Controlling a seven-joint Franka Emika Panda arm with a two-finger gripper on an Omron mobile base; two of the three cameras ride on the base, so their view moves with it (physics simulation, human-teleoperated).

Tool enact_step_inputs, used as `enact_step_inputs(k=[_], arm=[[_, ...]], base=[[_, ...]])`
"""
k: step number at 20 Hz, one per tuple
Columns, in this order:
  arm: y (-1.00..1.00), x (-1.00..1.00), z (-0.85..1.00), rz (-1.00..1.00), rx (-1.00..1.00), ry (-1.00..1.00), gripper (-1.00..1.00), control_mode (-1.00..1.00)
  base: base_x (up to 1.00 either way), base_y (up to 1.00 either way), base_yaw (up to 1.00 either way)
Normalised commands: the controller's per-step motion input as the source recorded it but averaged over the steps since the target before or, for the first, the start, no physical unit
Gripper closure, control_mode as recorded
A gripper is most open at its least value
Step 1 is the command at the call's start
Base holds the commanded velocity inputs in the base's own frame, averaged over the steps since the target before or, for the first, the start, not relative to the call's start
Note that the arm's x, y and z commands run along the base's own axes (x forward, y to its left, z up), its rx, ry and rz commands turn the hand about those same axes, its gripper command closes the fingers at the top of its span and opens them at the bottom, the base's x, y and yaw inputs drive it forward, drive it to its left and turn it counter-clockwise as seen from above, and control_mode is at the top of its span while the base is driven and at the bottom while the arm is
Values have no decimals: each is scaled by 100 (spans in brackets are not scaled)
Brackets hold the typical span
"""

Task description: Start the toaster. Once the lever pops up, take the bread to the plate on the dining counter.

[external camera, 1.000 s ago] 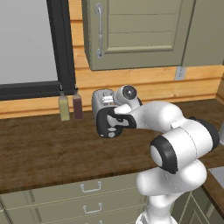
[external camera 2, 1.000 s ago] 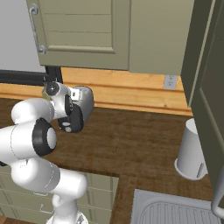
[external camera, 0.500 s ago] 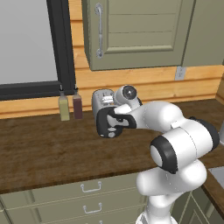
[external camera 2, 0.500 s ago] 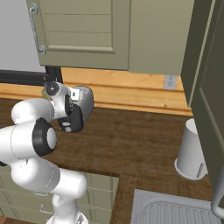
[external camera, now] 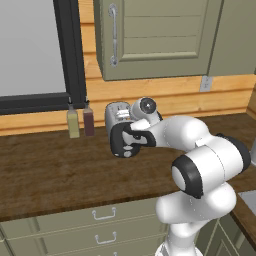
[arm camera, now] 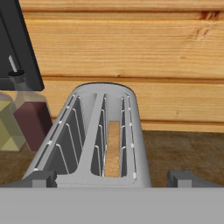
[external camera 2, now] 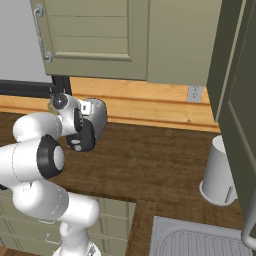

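- Currently the gripper (arm camera: 112,180) hangs just over the near end of the toaster (external camera: 116,114), fingers (arm camera: 38,179) spread wide with nothing between them.
- Toaster stands on the dark wood worktop (external camera: 45,165), beside two condiment bottles (external camera: 80,121); the bread (arm camera: 112,148) sits down in the right slot.
- Lever on the black end panel (external camera: 123,141) cannot be made out.
- Judgement: the step is to press the lever. One fingertip should come down squarely on the tab and push straight down, keeping clear of the slots and the bottles.
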Motion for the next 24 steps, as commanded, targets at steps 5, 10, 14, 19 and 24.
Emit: enact_step_inputs(k=[5, 10, 14, 19, 24], arm=[[0, 0, 0, 0, 0, 0, -100, -100], [0, 0, 0, 0, 0, 0, -100, -100], [0, 0, 0, 0, 0, 0, -100, -100], [0, 0, 0, 0, 0, 0, -100, -100], [0, 0, 0, 0, 0, 0, -100, -100]], base=[[0, 0, 0], [0, 0, 0], [0, 0, 0], [0, 0, 0], [0, 0, 0]])
